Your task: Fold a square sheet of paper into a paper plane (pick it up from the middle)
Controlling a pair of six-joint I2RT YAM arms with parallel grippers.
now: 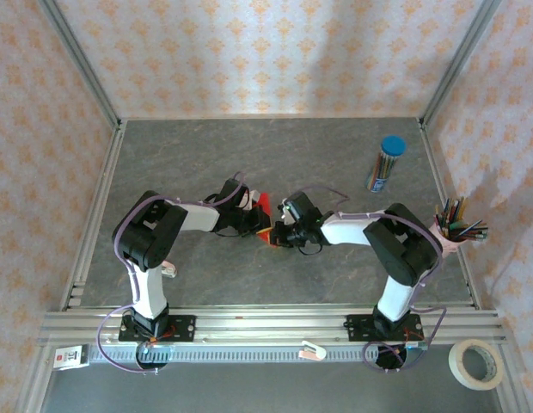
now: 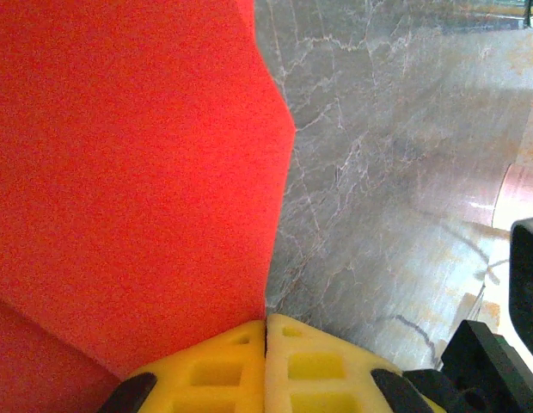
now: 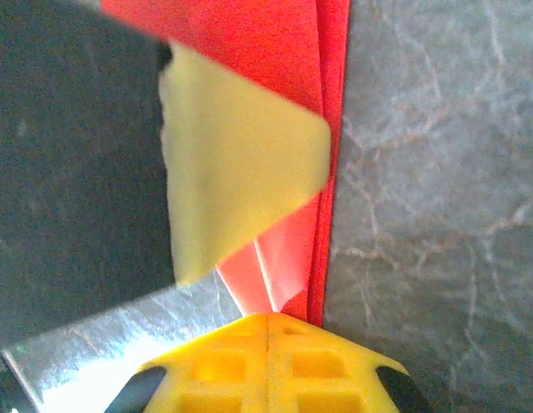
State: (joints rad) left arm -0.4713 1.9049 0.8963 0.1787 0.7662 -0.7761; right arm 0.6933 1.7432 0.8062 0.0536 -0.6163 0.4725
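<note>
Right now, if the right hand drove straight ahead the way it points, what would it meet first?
The red paper the right hand pinches; just beyond, likely the pad of the left hand, depth unclear.

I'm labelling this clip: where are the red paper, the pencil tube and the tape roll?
red paper (image 2: pixel 129 172), left wrist view, its flat face.
pencil tube (image 1: pixel 384 169), top view, the body below the blue cap.
tape roll (image 1: pixel 456 365), top view, the left side of its ring.
</note>
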